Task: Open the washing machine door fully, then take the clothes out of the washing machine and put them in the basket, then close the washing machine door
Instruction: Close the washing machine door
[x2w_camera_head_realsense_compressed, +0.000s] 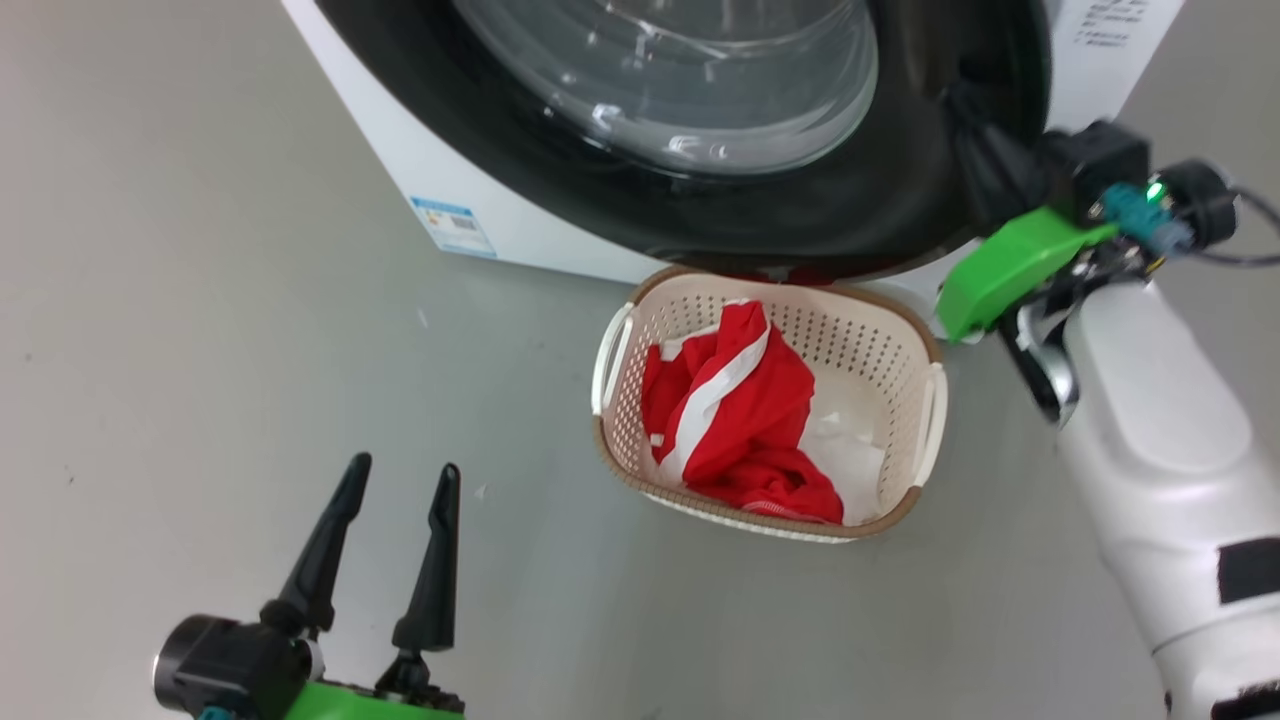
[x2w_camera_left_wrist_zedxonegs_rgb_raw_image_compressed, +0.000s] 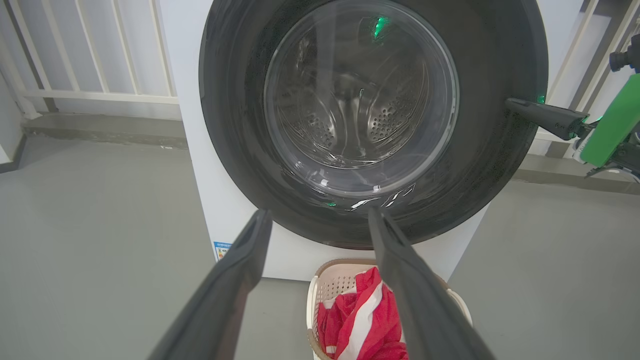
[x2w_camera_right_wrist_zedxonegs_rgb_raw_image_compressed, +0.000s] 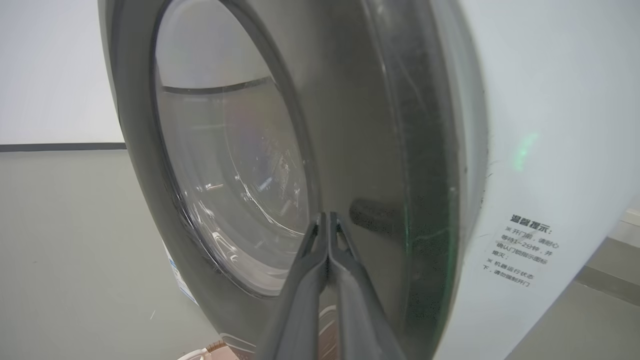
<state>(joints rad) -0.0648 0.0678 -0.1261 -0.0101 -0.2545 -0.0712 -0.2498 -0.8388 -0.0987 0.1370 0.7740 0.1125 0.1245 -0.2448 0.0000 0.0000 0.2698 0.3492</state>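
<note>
Grey smooth floor (x2w_camera_head_realsense_compressed: 200, 250) across the whole scene; pale railing (x2w_camera_left_wrist_zedxonegs_rgb_raw_image_compressed: 100, 50) at upper left of left wrist view.

Washing machine (x2w_camera_head_realsense_compressed: 520, 215): white, boxy, top centre of head view, standing on the floor.

Washing machine door (x2w_camera_head_realsense_compressed: 850, 200): wide glossy black rim round a bulging clear window. Perforated steel drum visible through the glass in left wrist view. Latched or not: cannot tell.

Basket (x2w_camera_head_realsense_compressed: 860, 330): cream, perforated, brown rim, white side handles. On the floor just below the door at centre of head view, its far rim tucked under the door's lower edge.

Clothes (x2w_camera_head_realsense_compressed: 740, 420): red with a white stripe, heaped inside the basket, mostly toward its left half.

Right gripper (x2w_camera_right_wrist_zedxonegs_rgb_raw_image_compressed: 326, 217): fingers clenched together, nothing between them. Tips at the door's black rim, on its right side as seen in left wrist view; contact not determinable.

Left gripper (x2w_camera_head_realsense_compressed: 404, 466): lower left of head view, above bare floor, well apart from the basket. Fingers released, spread wide, holding nothing.

Blue label sticker (x2w_camera_head_realsense_compressed: 452, 225): lower left corner of the machine front.

Printed notice (x2w_camera_right_wrist_zedxonegs_rgb_raw_image_compressed: 525, 255): on the white panel at right of right wrist view; text too small to read.
</note>
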